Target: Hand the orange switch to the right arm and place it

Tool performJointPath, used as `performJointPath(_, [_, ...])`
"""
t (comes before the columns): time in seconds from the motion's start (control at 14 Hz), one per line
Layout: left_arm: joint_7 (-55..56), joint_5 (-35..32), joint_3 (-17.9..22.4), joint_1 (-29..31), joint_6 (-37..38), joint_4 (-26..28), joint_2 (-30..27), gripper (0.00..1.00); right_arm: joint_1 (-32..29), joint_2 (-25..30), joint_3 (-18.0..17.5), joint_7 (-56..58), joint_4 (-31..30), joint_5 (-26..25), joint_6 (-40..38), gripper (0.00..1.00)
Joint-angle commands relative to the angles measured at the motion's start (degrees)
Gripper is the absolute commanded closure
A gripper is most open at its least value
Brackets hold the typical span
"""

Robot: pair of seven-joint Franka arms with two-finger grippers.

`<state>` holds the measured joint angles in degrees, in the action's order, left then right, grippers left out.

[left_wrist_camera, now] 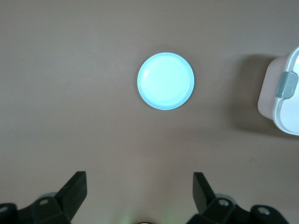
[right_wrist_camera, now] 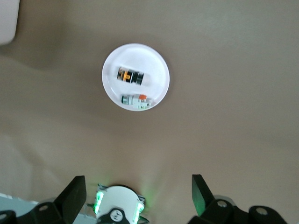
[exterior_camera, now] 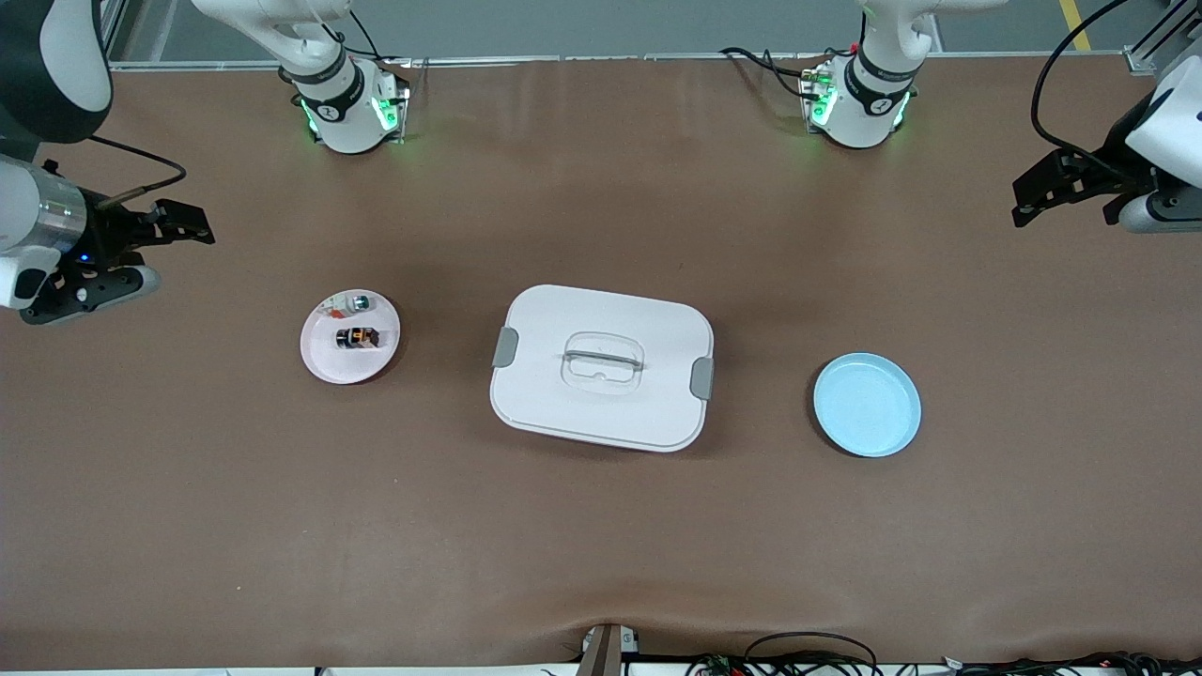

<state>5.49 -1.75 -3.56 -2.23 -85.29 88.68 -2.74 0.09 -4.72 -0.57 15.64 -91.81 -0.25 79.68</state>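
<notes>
Brown table point(exterior_camera: 601, 526) (matte, faintly creased), grey floor along its top edge

A closed white lidded box point(exterior_camera: 601, 368) sits mid-tabletop point(exterior_camera: 601, 545) between a pink plate point(exterior_camera: 324, 361) and a blue plate point(exterior_camera: 866, 405), with open brown surface around each.

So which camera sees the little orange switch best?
The right wrist view: it looks straight down on the orange switch lying on the white plate, showing its orange face and dark end. The front view shows the switch only as a tiny dark and orange block. The left wrist view does not show it.
</notes>
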Motion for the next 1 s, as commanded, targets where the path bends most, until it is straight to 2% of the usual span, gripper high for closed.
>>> performJointPath(0.0, [-1.1,1.0,-0.1,0.2,-0.5,0.7,-1.1,0.0,1.0,0.2,0.1,-4.3,1.9,-1.2,-0.2,0.0])
performJointPath(0.21, [-1.1,2.5,-0.1,0.2,-0.8,0.7,-1.1,0.0,0.8,0.2,0.4,-8.5,3.2,-1.1,-0.1,0.0])
performJointPath(0.5, [-1.2,2.6,-0.1,0.1,-1.0,0.7,-1.1,0.0,0.4,0.1,0.6,-24.1,6.7,-0.1,-1.4,0.0])
performJointPath(0.93, [-1.2,2.2,0.0,0.1,-1.0,0.6,-1.1,0.0,-0.6,0.0,0.7,-22.5,12.5,-0.2,-1.1,0.0])
